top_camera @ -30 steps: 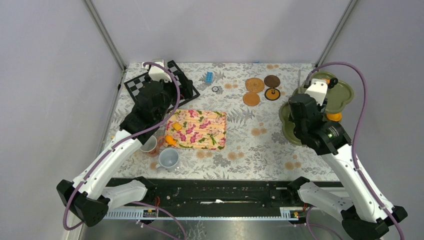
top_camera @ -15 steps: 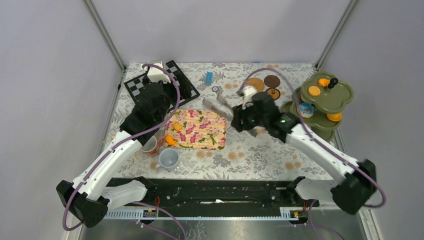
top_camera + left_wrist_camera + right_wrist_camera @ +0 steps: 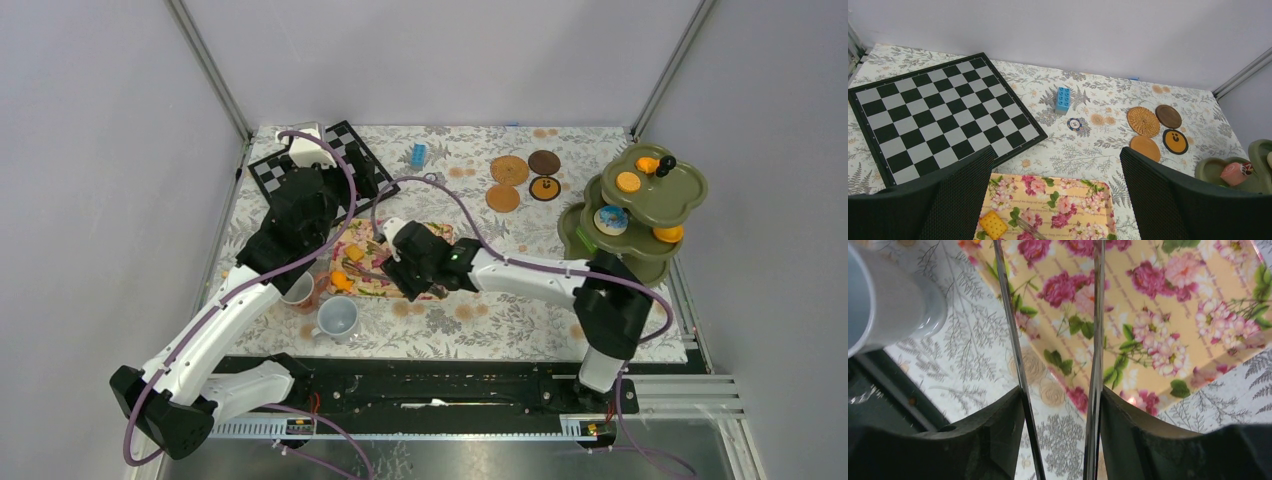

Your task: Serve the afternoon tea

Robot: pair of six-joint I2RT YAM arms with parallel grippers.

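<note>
My right gripper (image 3: 400, 264) is part open around the metal tongs (image 3: 1096, 340) and holds them low over the floral tray (image 3: 425, 240). The tongs' tips reach toward a yellow cracker (image 3: 354, 253), which also shows in the left wrist view (image 3: 993, 225). An orange pastry (image 3: 341, 281) lies at the tray's near left corner. A grey-blue mug (image 3: 338, 317) and a tan mug (image 3: 298, 290) stand left of the tray. Round coasters (image 3: 509, 170) lie at the back. My left gripper (image 3: 300, 200) is open and empty above the checkerboard.
A checkerboard (image 3: 345, 150) lies at the back left, with a blue brick (image 3: 418, 153) and a poker chip (image 3: 430, 178) beside it. A green tiered stand (image 3: 690, 190) with several pastries stands at the right edge. The black rail runs along the near edge.
My right arm has swung from the green stand at the right across the table to the floral tray, carrying the tongs. The left arm has barely moved.
</note>
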